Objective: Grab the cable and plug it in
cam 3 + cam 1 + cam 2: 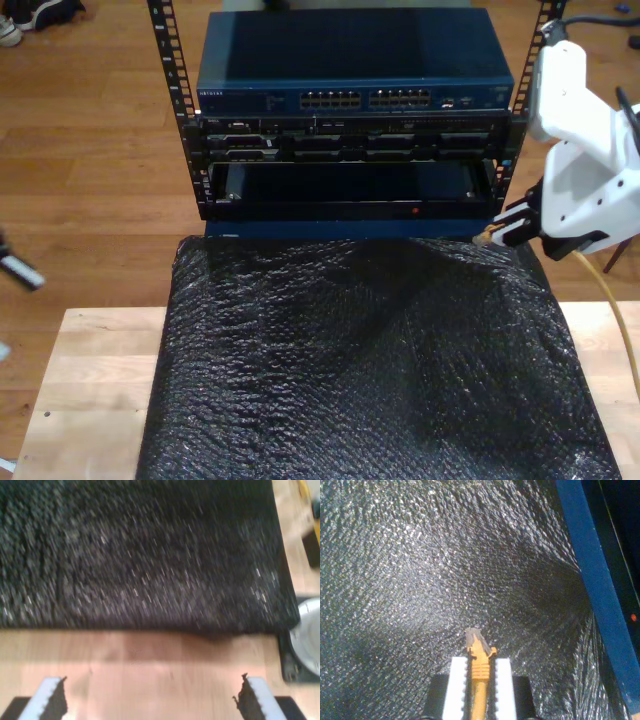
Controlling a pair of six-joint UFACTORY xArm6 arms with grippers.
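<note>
The yellow-orange cable (479, 680) is clamped between the white pads (456, 685) of my second gripper (479, 672), which is shut on it. Its plug (475, 641) sticks out past the fingertips, over the black mat (420, 580). At the exterior view's right, my second gripper (503, 232) hangs over the mat's far corner, just in front of the rack. The cable (612, 300) trails down behind it. My first gripper (152, 700) is open over bare wooden table (150, 665), with nothing between its fingers (50, 700), close to the mat's edge (150, 625).
A blue network switch (350, 55) with rows of ports (365, 98) sits on top of the black rack (350, 170) beyond the table. The black bubble mat (370, 360) covers most of the wooden table (90, 380). A round silver part (311, 635) lies beside the mat.
</note>
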